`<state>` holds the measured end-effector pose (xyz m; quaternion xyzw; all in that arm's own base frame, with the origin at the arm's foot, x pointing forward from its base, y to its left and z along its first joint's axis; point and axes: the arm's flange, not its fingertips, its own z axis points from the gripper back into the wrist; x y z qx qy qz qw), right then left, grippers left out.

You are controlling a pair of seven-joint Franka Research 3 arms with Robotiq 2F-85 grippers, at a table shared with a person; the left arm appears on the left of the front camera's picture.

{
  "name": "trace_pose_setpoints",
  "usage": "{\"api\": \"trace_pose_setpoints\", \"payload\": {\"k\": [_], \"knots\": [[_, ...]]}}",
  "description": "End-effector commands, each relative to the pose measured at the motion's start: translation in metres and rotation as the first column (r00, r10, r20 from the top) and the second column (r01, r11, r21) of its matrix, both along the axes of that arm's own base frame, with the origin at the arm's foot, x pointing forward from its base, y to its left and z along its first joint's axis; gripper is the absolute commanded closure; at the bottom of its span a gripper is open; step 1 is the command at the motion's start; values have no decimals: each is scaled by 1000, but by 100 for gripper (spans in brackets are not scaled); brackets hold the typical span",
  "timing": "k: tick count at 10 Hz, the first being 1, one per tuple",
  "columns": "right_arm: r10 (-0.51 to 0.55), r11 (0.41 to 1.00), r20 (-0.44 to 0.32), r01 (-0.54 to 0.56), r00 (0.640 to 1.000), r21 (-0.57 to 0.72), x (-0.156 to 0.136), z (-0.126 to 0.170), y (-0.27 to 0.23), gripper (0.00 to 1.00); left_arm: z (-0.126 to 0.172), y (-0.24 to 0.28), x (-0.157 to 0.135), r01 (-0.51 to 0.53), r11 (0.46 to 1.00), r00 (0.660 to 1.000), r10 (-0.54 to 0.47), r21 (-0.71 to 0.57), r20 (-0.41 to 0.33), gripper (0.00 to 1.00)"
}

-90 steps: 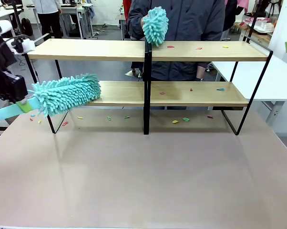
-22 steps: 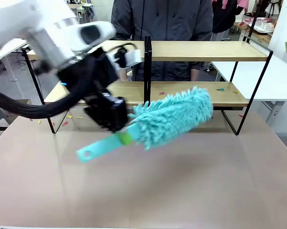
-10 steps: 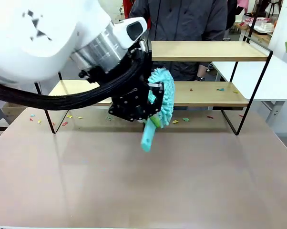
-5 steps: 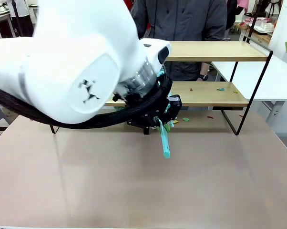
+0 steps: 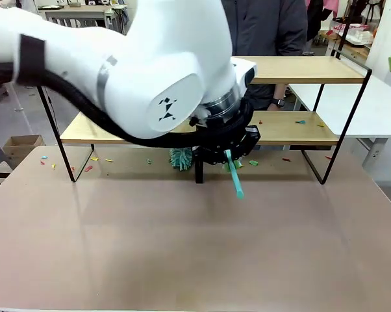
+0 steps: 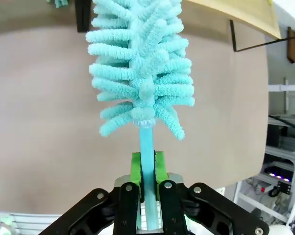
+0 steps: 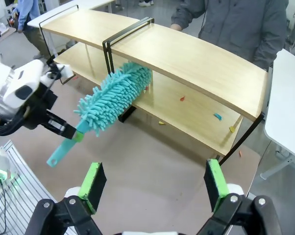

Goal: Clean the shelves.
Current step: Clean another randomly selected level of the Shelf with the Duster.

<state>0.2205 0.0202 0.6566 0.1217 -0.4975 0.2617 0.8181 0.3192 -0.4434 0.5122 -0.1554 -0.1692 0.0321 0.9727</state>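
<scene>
The shelves (image 5: 299, 69) stretch across the far half of the table, light-wood boards on black frames, also seen in the right wrist view (image 7: 196, 58). My left gripper (image 5: 227, 148) is shut on the thin handle of a teal fluffy duster (image 5: 180, 158). The duster head reaches in over the lower board by the middle post, and the handle end points toward the camera. In the left wrist view the green pads (image 6: 136, 169) of my left gripper (image 6: 147, 171) pinch the handle below the duster head (image 6: 140, 63). My right gripper (image 7: 152, 185) hovers high over the table, open, with nothing between its fingers.
Small coloured scraps lie on the table under the shelves (image 5: 88, 168) and on the lower board (image 5: 301, 121). A person (image 5: 267, 26) stands behind the shelves. A white table (image 5: 377, 104) adjoins at the right. My left arm's bulk (image 5: 150, 78) blocks the left shelf.
My left arm has swung right across the table and turned the duster. Its head now points in over the lower board, and the handle end has shifted right.
</scene>
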Motion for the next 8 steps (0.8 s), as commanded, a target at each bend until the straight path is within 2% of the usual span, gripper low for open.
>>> {"api": "trace_pose_setpoints", "payload": {"k": [1, 2, 4, 6, 8], "knots": [[1, 1000, -1, -1, 1000, 1, 0, 0, -1, 0, 1, -34, 24, -31, 999, 998, 32, 21, -53, 88], [1, 1000, -1, -1, 1000, 1, 0, 0, -1, 0, -2, -37, 34, -43, 999, 995, 45, 33, -93, 88], [1, 1000, -1, -1, 1000, 1, 0, 0, -1, 0, -6, -45, 47, -34, 999, 992, 37, 25, -123, 88], [1, 1000, -1, -1, 1000, 1, 0, 0, -1, 0, -9, -54, 64, 9, 1000, 988, -10, -8, -152, 88], [1, 1000, -1, -1, 1000, 1, 0, 0, -1, 0, -12, -68, 84, 113, 993, 968, -119, -36, -220, 88]]}}
